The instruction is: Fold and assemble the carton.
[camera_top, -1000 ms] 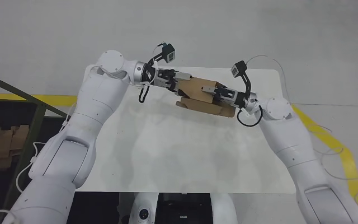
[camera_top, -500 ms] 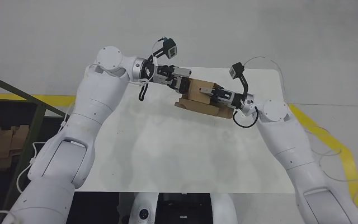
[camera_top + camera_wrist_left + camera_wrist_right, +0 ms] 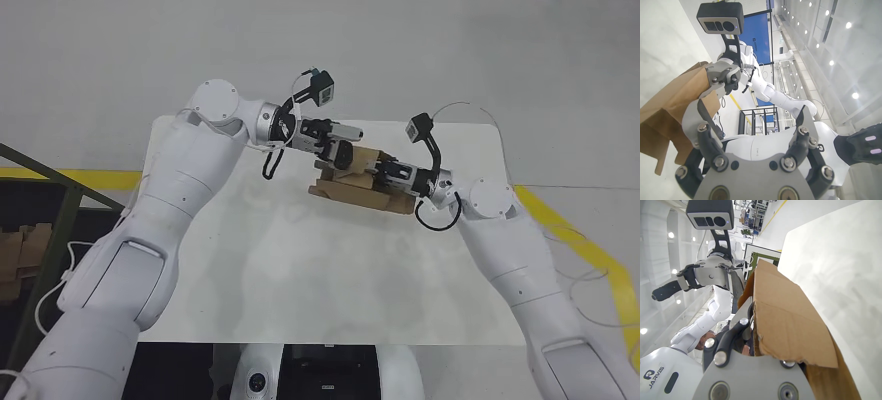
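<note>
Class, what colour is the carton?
The carton is plain brown, clearest in the right wrist view.

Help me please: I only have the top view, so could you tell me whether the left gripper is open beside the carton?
Observer: Yes; the left wrist view shows the left gripper wide open, holding nothing.
Operator: Thank you; and the other arm?
Observer: The right gripper is clamped on a flap edge of the carton.
Operator: Does the open one touch it?
Observer: One finger lies beside a flap; I cannot tell contact.

Factory-like hall: ceiling spotlights (image 3: 848, 25), yellow floor line (image 3: 115, 180), metal racks (image 3: 757, 121).
</note>
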